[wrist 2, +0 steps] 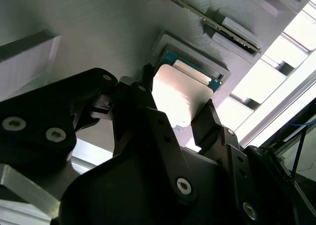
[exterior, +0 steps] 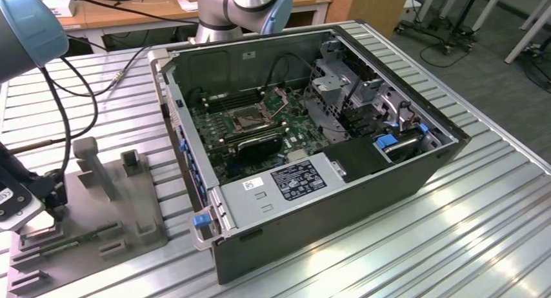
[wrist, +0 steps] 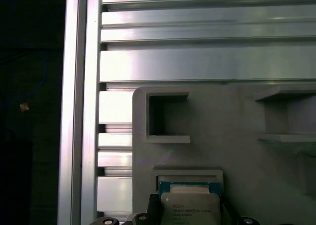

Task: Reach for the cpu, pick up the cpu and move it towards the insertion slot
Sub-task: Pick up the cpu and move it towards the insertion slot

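Note:
The cpu, a small silver-topped square chip with a green rim, lies in a square recess of the grey plastic tray at the exterior view's left. It also sits low in the first wrist view as the cpu. My gripper is down over it, one black finger against one edge and the other against the opposite edge, shut on the chip. In the exterior view the gripper hangs low over the tray's near left corner. The insertion slot, a metal-framed socket, sits on the green motherboard inside the open computer case.
The open computer case fills the middle of the ribbed metal table. A long green memory strip lies on the tray beside upright grey posts. Black cables hang from the arm over the tray's far side.

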`<action>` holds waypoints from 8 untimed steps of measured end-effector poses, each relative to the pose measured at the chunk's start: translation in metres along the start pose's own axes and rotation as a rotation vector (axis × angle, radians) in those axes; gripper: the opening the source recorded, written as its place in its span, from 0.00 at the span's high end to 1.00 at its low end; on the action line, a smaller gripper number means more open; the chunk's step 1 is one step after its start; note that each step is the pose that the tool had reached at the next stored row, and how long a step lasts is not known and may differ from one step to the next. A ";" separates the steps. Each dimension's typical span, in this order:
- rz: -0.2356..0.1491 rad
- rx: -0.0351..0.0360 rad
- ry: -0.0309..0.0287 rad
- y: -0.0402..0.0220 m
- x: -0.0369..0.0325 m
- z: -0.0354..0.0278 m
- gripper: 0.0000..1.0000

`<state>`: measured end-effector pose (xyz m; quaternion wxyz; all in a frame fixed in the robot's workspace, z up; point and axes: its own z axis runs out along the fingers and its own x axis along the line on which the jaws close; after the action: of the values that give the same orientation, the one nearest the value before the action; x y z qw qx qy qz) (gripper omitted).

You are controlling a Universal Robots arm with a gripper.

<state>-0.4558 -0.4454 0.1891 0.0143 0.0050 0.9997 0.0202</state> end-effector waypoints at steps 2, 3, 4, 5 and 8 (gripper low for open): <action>0.000 0.0002 0.0002 0.0000 0.0000 -0.0014 0.45; 0.000 -0.0001 -0.0001 0.0001 0.0000 -0.0019 0.45; 0.000 0.0000 0.0001 0.0001 -0.0001 -0.0027 0.45; 0.000 -0.0001 0.0000 0.0001 -0.0001 -0.0032 0.45; 0.000 -0.0003 -0.0002 0.0002 -0.0001 -0.0032 0.45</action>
<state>-0.4558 -0.4453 0.1923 0.0144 0.0050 0.9997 0.0204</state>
